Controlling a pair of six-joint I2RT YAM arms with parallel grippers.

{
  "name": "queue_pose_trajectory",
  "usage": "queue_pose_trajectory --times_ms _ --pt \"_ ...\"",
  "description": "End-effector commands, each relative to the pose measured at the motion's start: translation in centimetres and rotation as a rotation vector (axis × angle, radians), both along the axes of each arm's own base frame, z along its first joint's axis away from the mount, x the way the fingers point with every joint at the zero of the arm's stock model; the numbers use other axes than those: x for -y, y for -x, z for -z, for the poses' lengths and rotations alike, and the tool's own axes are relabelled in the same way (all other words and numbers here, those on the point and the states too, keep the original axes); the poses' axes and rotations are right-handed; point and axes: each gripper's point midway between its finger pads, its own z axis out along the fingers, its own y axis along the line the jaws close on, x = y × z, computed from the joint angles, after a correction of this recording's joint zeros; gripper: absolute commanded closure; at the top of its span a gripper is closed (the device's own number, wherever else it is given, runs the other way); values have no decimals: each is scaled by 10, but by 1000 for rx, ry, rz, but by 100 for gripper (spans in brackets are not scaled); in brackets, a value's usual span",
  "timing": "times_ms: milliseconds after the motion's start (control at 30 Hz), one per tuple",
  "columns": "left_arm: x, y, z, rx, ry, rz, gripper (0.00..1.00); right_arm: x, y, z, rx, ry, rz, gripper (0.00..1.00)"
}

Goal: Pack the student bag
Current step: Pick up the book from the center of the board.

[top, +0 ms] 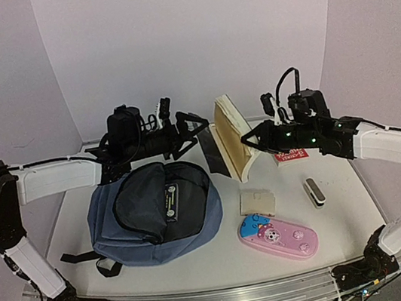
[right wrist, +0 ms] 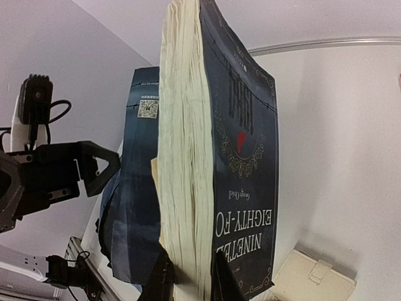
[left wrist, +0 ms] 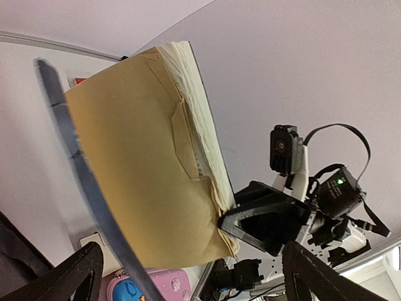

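Note:
The student bag (top: 153, 211) lies flat on the table at left centre, slate blue with a dark front panel and black straps. To its right my right gripper (top: 250, 141) is shut on a thick paperback book (top: 232, 132), held upright on its edge above the table. Up close its fingers (right wrist: 160, 281) pinch the cream page block of the book (right wrist: 188, 157), and the dark back cover (right wrist: 135, 188) hangs open. My left gripper (top: 192, 133) stands wide open just left of the book, above the bag's far edge. Its fingers (left wrist: 75, 276) frame the tan inside cover (left wrist: 144, 182).
A pink pencil case (top: 277, 236) lies at the front centre, with a cream wallet (top: 258, 202) behind it. A small grey and black device (top: 314, 192) sits to the right. A red item (top: 290, 155) lies under the right arm. White walls close in the back.

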Motion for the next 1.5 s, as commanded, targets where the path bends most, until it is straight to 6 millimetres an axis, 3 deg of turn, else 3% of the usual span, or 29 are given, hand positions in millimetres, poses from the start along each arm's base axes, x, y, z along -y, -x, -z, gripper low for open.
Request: queue_pose_trajectory --times_ms 0,200,433,767,1033,1167,1467 --pt "7 -5 10 -2 -46 9 0 -16 0 -88 211 -158 -28 100" --pt "10 -5 9 -4 -47 11 0 -24 5 -84 220 -138 -54 100" --pt "11 -4 3 6 -47 13 0 -37 6 -63 232 -19 -19 100" --pt "11 -8 22 -51 -81 -11 0 -82 20 -34 260 269 44 100" --pt "3 -11 35 -92 -112 -58 1 -103 33 -11 317 482 110 100" --pt "4 -11 43 -129 -121 -60 14 -109 39 -4 362 587 154 100" --pt "-2 -14 60 -183 -176 -101 60 -118 48 17 439 802 240 100"
